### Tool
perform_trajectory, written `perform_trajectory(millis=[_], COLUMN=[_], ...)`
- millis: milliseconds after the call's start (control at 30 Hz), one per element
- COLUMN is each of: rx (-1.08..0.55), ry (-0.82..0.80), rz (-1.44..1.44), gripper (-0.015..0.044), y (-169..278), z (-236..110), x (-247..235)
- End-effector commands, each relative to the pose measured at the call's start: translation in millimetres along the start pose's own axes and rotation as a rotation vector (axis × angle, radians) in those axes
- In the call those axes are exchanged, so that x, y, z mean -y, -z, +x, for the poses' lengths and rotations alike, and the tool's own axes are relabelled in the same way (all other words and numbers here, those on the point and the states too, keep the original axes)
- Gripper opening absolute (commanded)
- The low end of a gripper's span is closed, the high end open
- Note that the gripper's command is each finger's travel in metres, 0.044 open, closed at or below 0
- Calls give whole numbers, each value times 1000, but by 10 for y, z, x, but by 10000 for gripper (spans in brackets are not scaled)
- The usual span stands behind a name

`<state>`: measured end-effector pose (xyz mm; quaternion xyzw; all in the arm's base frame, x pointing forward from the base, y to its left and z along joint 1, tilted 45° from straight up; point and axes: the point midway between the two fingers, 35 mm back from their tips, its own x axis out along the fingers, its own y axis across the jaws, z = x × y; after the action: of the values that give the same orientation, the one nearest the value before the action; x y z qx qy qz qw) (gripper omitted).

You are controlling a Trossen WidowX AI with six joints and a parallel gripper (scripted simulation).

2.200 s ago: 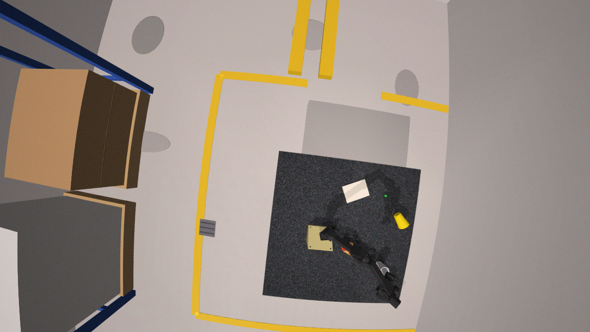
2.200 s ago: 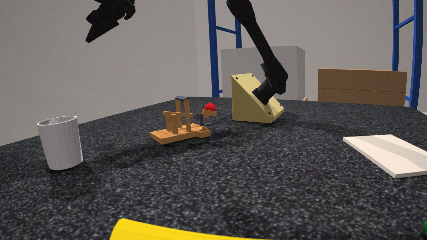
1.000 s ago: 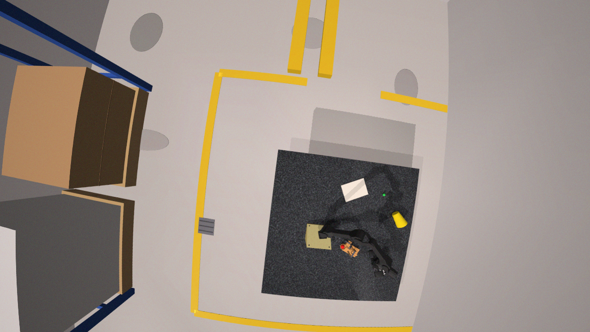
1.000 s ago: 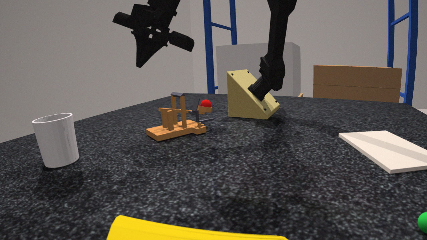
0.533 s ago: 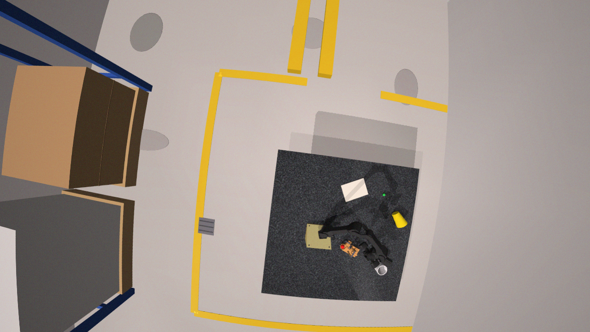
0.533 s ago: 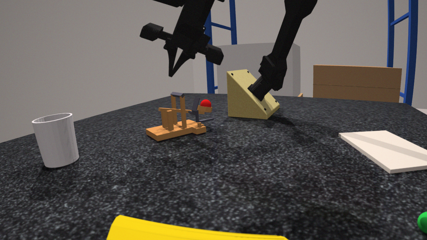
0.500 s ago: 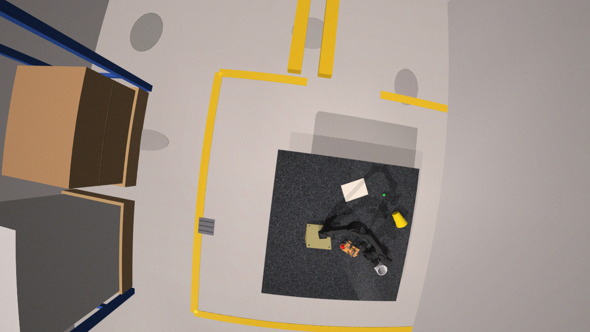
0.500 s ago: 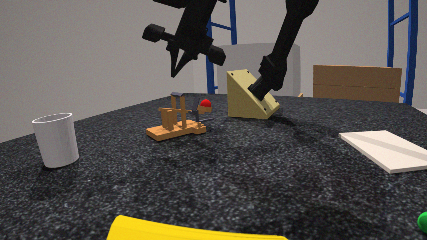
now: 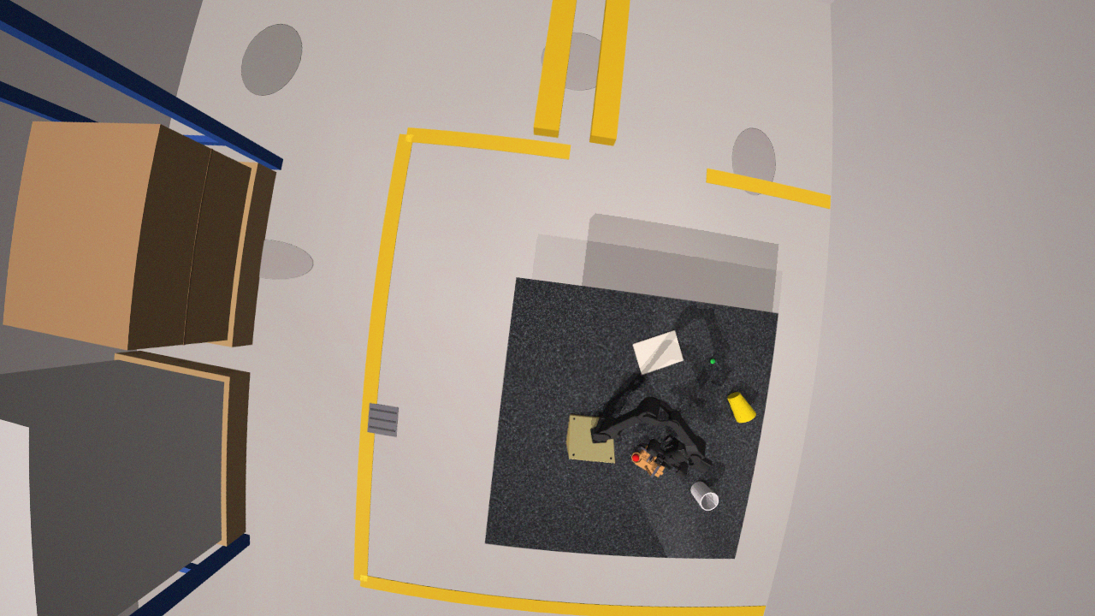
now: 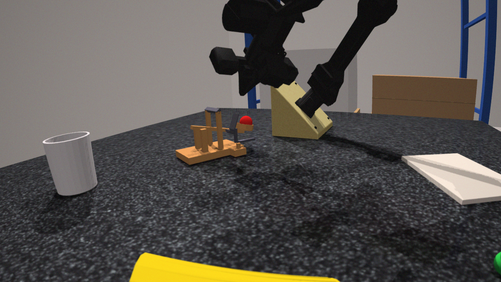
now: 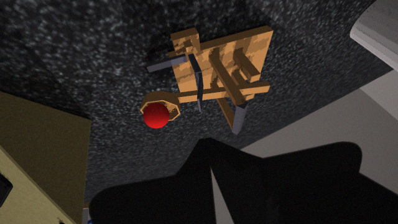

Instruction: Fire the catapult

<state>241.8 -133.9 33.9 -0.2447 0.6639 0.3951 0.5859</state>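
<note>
The red ball [image 11: 156, 115] sits in the cup at the end of the throwing arm of the wooden catapult [image 11: 222, 73], just left of the middle of the wrist view, so loading looks done. The arm lies low and roughly level (cocked, by the look of it), with a grey lever [image 10: 233, 127] standing beside the cup end, probably the release. In the exterior view the catapult stands at centre, its cup end pointing right toward the tan wedge block [image 10: 296, 115] that carries the arm's base, and its frame end pointing left, where the white mug [image 10: 71, 163] stands upright and well apart at the left edge. That lie suggests the throw would go roughly toward the mug, though whether the aim is true I cannot tell.

The gripper [image 11: 211, 174] hangs above the catapult, near the top centre of the exterior view, its fingers pressed together on nothing; a closed tip suits nudging the base or tripping the lever. A white slab [image 10: 455, 175] lies at right, a yellow cup [image 9: 740, 407] and a green ball [image 9: 712, 361] further out.
</note>
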Motion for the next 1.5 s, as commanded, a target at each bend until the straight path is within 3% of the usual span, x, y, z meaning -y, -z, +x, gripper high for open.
perform_trajectory(millis=[0,1467], rx=[-72,-79], ry=[-35,-39], rz=[-133,-154], gripper=[0,0], y=[39,-349], z=[56,475], x=[-262,-334])
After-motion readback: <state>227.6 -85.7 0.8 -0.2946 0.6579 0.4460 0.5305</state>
